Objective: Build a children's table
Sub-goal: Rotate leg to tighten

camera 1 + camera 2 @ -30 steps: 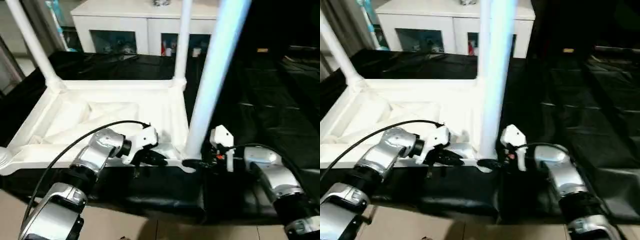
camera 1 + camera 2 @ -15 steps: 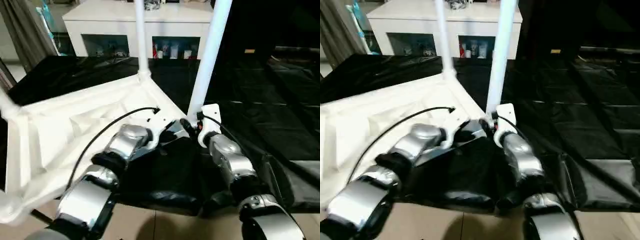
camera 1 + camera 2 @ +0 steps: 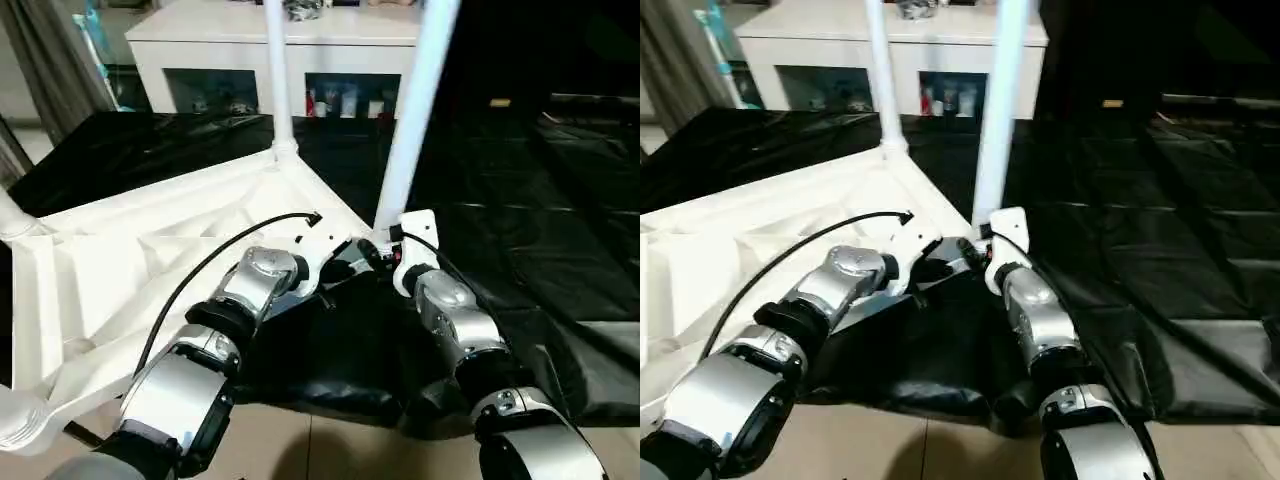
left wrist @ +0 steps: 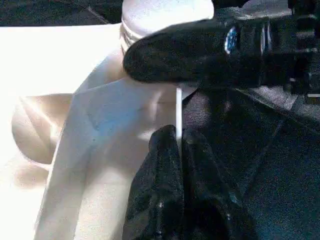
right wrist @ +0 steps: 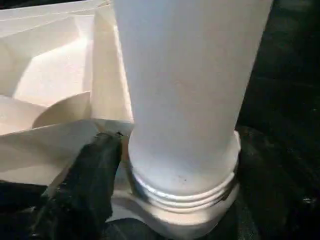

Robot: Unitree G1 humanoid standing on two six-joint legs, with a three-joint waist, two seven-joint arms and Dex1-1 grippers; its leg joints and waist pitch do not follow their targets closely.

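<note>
The children's table lies upside down, its white ribbed top [image 3: 150, 260] on a black cloth. One white leg [image 3: 410, 110] stands in the near corner socket and another leg [image 3: 275, 80] in the far corner. My left gripper [image 4: 178, 137] is shut on the thin rim of the top just beside that near corner. My right gripper [image 3: 378, 250] is at the base of the near leg [image 5: 190, 90], open. One of its black fingers [image 5: 90, 185] sits close beside the threaded collar, a hair apart from it. Its other finger is hidden.
A white cabinet [image 3: 250, 40] with glass doors stands behind the work. The black cloth [image 3: 540, 220] spreads to the right. A further leg's base [image 3: 10, 215] rises at the left edge, and a corner socket [image 3: 15, 425] lies near the front left.
The table turned and shifted a second ago, while the camera moved only a little. Both grippers stay at the near corner, and little differs over the last half second.
</note>
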